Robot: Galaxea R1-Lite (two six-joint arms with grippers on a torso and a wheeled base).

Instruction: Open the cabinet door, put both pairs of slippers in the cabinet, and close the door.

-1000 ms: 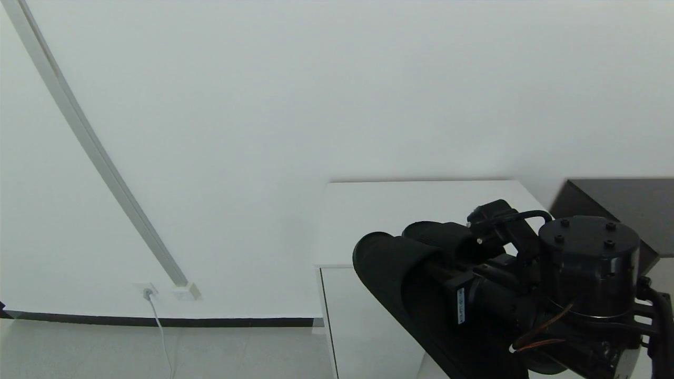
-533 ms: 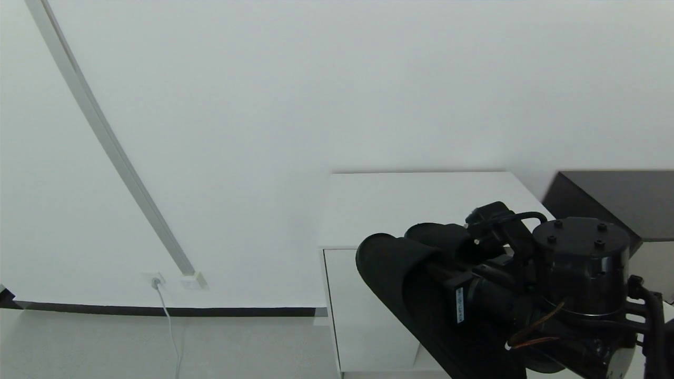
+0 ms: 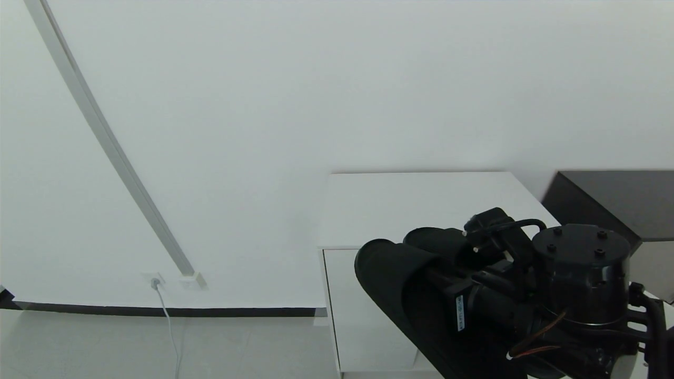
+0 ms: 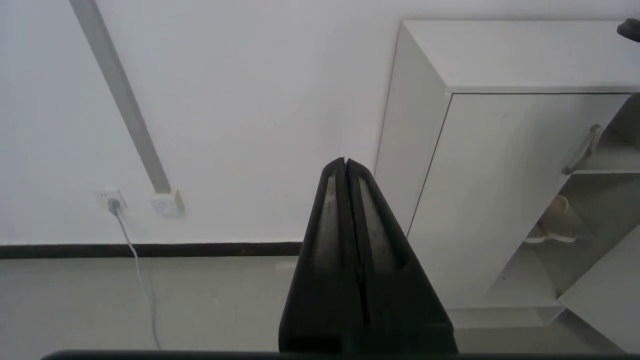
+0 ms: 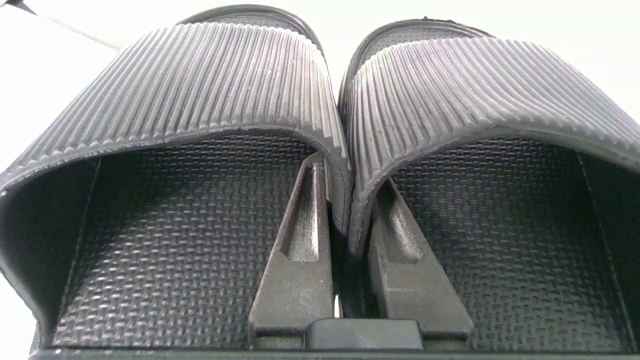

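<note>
Broadly, the white wall (image 3: 316,95) takes up most of the head view. The white box-shaped cabinet (image 3: 421,208) stands against it, toward 5 o'clock from the middle. A dark grey block of furniture (image 3: 621,197) sits at the cabinet's 3 o'clock. A straight grey strip (image 3: 100,137) runs down the wall from 11 o'clock to 8 o'clock and ends just beside a white wall socket (image 3: 152,281), from which a pale cable hangs.

In front of the cabinet, at 5 o'clock, the black ribbed rubber slippers (image 3: 395,268) are held up at the end of the right arm. The right wrist view shows the grip: the right gripper (image 5: 348,185) has one finger inside each slipper and pinches their two touching inner walls.

The left wrist view shows the cabinet's front, which the slippers hide from the head camera. A white door panel (image 4: 500,180) carries a slim handle (image 4: 583,150). Beside it, shelves stand exposed, with a small beige shape (image 4: 553,215) too small to identify. The left gripper (image 4: 345,170) has its fingers pressed together, well apart from the cabinet.
</note>
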